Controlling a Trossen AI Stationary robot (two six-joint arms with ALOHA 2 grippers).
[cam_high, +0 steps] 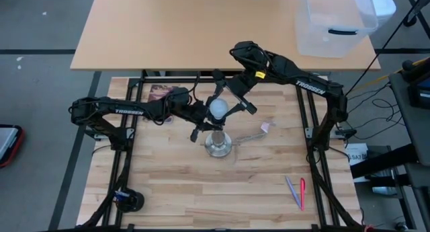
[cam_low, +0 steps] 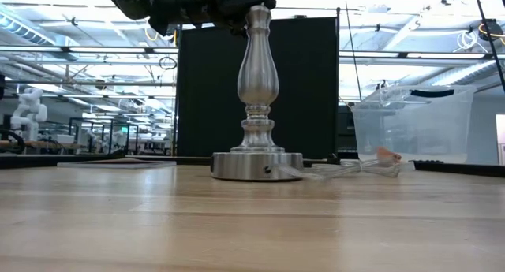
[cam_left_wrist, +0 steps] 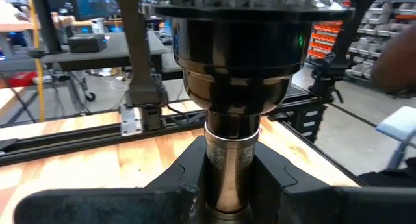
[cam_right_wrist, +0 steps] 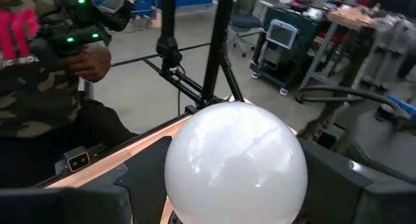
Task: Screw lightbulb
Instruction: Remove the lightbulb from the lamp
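Lightbulb upright in the lamp stand's socket, gripped from both sides.
The right end effector [cam_high: 225,105] grasps the lightbulb [cam_high: 218,109]; the left end effector [cam_high: 205,126] clamps the lamp stand [cam_high: 218,145] neck.

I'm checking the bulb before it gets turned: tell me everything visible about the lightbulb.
The lightbulb has a smooth, frosted white globe that looks like glass and seems intact. Its screw base is hidden. It sits globe-up over the stand near the table's middle, seen as a white ball in the high view. The right gripper closes around the globe, a dark finger on either side.
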